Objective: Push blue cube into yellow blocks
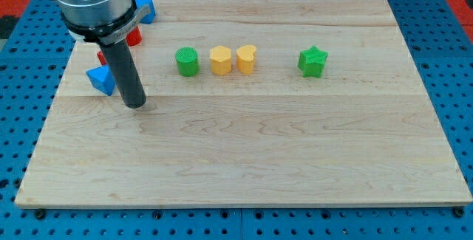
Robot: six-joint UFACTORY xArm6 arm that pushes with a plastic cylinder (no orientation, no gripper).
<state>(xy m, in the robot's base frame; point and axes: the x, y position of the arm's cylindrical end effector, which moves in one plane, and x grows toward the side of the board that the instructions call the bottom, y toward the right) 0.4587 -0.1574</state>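
Note:
My tip (135,104) rests on the board at the view's left, just right of and below a blue block (100,80); whether they touch I cannot tell. A second blue block (145,9) sits near the top left, partly hidden by the arm. Which of the two is the cube I cannot tell. Two yellow blocks, a hexagonal one (219,60) and a heart-shaped one (246,59), stand side by side in the upper middle, well right of my tip.
A green cylinder (187,61) stands just left of the yellow blocks, between them and my tip. A green star (312,61) sits further right. A red block (132,35) is mostly hidden behind the arm. The wooden board (244,159) lies on a blue pegboard.

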